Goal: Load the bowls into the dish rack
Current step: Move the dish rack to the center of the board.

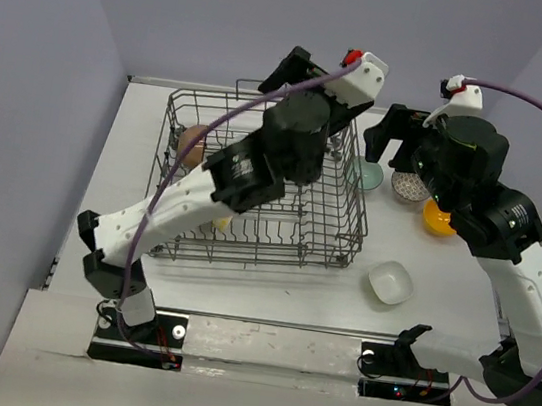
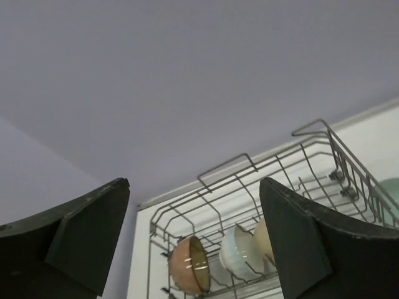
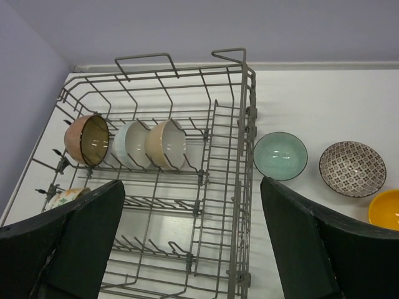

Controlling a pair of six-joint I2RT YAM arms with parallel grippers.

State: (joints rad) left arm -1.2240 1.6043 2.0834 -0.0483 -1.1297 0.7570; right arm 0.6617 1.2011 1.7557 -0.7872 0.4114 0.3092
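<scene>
Both claws gape wide and empty, left gripper (image 2: 194, 184) above the rack (image 1: 332, 234), right gripper (image 3: 192, 184) probably lining up the teal bowl (image 3: 280, 156), while five bowls (image 3: 134, 144) sit on edge between tines so they stay put.

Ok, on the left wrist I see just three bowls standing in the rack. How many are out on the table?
Observer: Four: a teal bowl, a patterned bowl, an orange bowl and a squarish white bowl, all right of the dish rack.
Operator: Anything else in the rack?
Observer: Yes, a floral bowl and another one, in its near-left part.
Operator: Right gripper holding anything?
Observer: No, the right gripper is open and empty.
</scene>
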